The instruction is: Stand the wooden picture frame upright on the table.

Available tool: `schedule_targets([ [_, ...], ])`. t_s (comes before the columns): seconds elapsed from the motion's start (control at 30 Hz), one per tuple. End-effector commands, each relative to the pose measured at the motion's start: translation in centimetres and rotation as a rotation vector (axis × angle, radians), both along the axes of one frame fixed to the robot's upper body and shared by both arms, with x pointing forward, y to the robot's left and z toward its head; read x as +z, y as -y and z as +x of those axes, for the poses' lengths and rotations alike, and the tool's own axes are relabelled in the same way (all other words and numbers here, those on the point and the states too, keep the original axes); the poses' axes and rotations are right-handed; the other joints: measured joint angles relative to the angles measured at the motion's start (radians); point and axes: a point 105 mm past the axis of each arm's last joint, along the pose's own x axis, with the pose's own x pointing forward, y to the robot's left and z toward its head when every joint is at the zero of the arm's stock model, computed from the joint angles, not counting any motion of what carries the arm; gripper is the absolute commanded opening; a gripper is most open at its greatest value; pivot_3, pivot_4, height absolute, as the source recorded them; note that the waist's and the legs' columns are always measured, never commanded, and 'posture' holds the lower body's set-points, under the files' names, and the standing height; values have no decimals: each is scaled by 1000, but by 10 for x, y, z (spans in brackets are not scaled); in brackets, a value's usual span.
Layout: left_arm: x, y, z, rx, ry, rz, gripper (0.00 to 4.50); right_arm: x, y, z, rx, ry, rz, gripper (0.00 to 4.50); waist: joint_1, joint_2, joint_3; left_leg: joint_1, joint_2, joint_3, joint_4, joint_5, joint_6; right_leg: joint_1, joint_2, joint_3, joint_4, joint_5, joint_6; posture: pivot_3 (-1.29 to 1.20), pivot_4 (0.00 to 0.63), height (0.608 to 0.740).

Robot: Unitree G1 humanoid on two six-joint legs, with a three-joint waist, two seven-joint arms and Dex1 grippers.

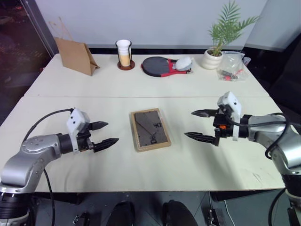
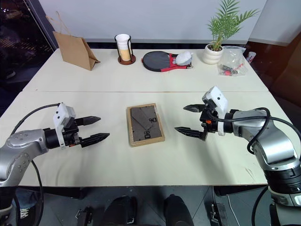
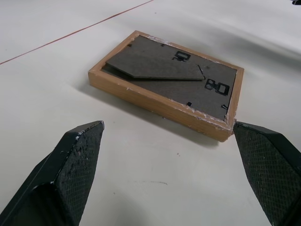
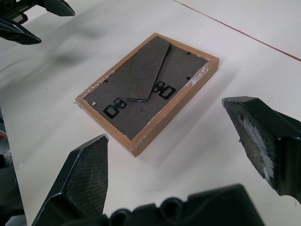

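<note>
Flat, back-up, the wooden picture frame (image 1: 150, 129) lies between left tool (image 1: 104, 135) and right tool (image 1: 201, 125).

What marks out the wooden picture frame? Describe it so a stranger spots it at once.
On the table, find the seam line crossing it. Just on the near side of that seam, midway between the left gripper and the right gripper, lies the wooden picture frame. It lies flat, its dark back panel and folded stand facing up, apart from everything else.

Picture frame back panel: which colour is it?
Dark grey-brown back panel, seen best in the right wrist view.
</note>
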Motion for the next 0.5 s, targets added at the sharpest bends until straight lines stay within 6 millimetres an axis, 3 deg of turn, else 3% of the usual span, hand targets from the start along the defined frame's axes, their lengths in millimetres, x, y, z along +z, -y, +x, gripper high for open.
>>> schedule_targets([
  [0.03, 13, 0, 0, -8, 46, -7, 4500, 5, -1, 0, 9, 34, 4, 4463, 0, 0, 0, 0, 0, 0, 0, 0, 0, 0, 0, 0, 0, 0, 0, 0, 150, 740],
  [0.5, 12, 4, 2, -12, 35, -12, 4500, -2, -2, 0, -13, 31, 15, 4463, 0, 0, 0, 0, 0, 0, 0, 0, 0, 0, 0, 0, 0, 0, 0, 0, 150, 740],
])
